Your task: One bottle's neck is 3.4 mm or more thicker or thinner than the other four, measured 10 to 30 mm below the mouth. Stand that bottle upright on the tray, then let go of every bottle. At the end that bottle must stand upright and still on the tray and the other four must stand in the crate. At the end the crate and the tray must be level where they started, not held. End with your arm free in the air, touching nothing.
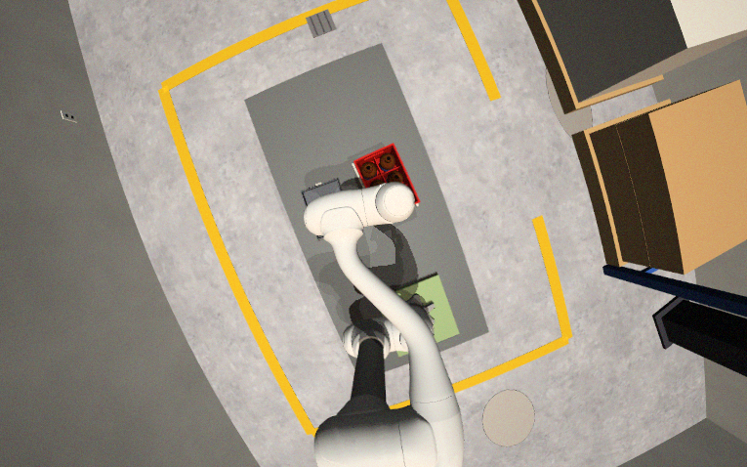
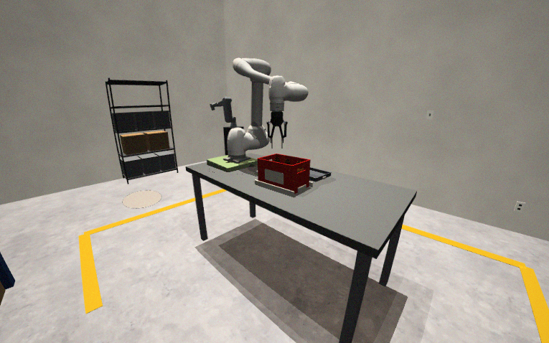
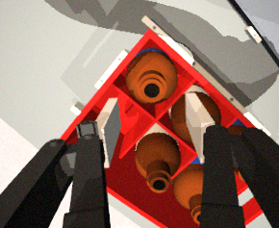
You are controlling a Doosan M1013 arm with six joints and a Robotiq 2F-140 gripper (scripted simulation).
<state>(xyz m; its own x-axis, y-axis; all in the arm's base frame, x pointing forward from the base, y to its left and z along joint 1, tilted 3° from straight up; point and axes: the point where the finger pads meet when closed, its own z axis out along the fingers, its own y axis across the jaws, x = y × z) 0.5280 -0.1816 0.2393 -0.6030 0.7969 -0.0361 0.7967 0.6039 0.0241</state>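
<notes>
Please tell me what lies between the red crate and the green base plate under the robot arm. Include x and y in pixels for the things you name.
In the exterior view, only a shadowed stretch of grey table [image 2: 353, 200] shows between crate [image 2: 283, 174] and plate [image 2: 217, 163].

Top view: arm [image 1: 376, 301] hides the jaws, part of the crate [image 1: 405, 172] and much of the tray [image 1: 324, 191]. Wrist view: crate cut off at lower edge; one bottle's [image 3: 189, 187] neck partly behind jaws.

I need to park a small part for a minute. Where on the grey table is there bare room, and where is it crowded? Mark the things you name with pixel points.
Bare top runs from the crate [image 1: 405, 172] [image 2: 283, 176] [image 3: 84, 117] to the table's end away from the green base plate [image 1: 445, 313] [image 2: 221, 163]. Crowded: between crate and tray [image 1: 338, 184] [image 2: 320, 173], under the arm.
</notes>
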